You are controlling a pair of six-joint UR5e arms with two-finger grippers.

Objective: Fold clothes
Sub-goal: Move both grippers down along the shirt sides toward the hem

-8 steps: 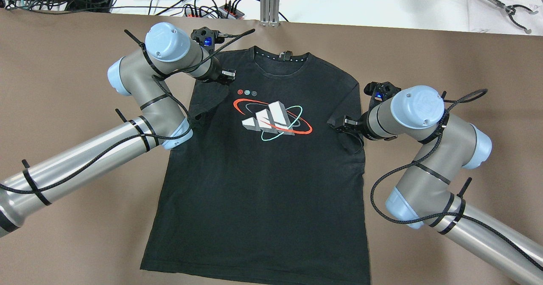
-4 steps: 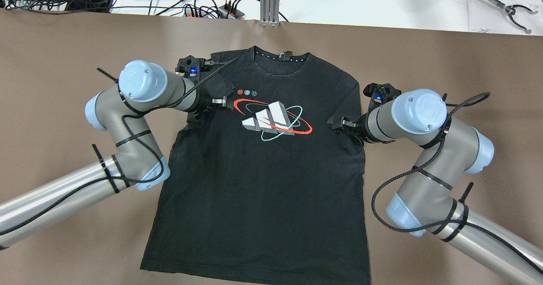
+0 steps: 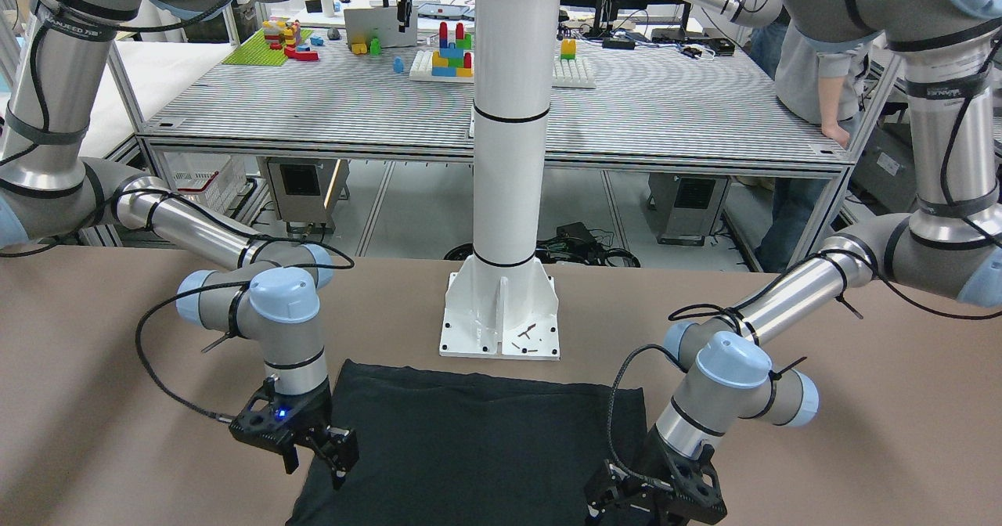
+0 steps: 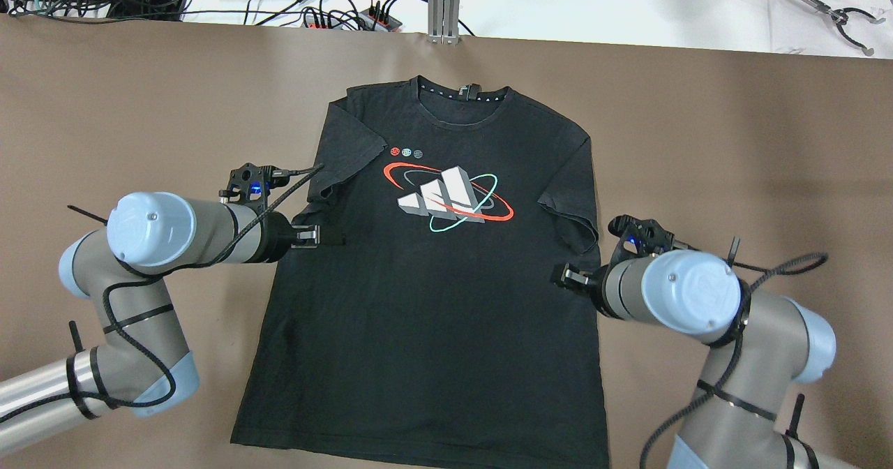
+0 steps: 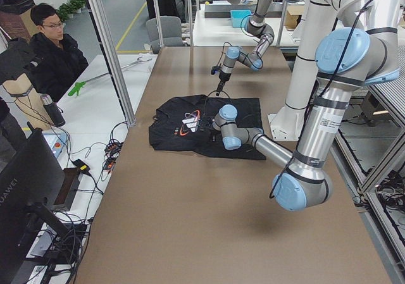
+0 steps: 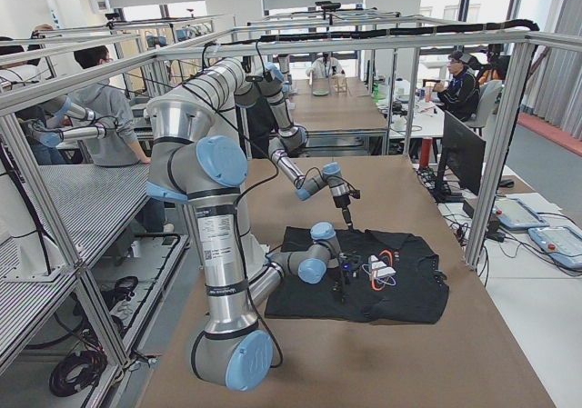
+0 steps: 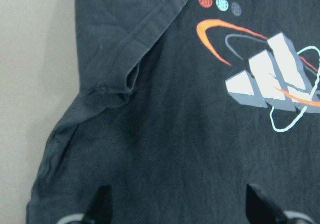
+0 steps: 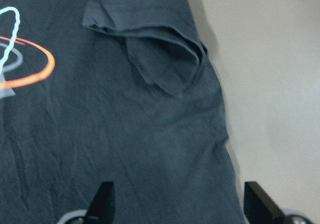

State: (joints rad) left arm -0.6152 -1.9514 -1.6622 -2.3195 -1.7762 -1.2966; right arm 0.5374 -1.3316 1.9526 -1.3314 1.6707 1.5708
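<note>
The clothes are one black T-shirt (image 4: 432, 301) with a white, red and teal chest print, spread face up on the brown table, collar at the far side. Both short sleeves are folded inward: the left one (image 4: 345, 151) and the right one (image 4: 572, 204). My left gripper (image 4: 307, 235) hovers open at the shirt's left side edge, just below the folded sleeve. At the right side edge, below the other sleeve, my right gripper (image 4: 568, 276) is also open. Each wrist view shows the fingertips spread wide over fabric (image 7: 175, 134) (image 8: 125, 134), holding nothing.
The white pillar's base plate (image 3: 501, 318) stands just beyond the shirt's hem on the robot's side. Cables and power strips (image 4: 335, 15) lie past the table's far edge, with a grabber tool (image 4: 844, 22) at the far right. A seated person (image 5: 54, 50) is beside the table.
Both grippers have drawn back toward the robot along the shirt's sides, from the sleeves to below them. The left sleeve, crumpled before, now lies flat, folded onto the chest.
</note>
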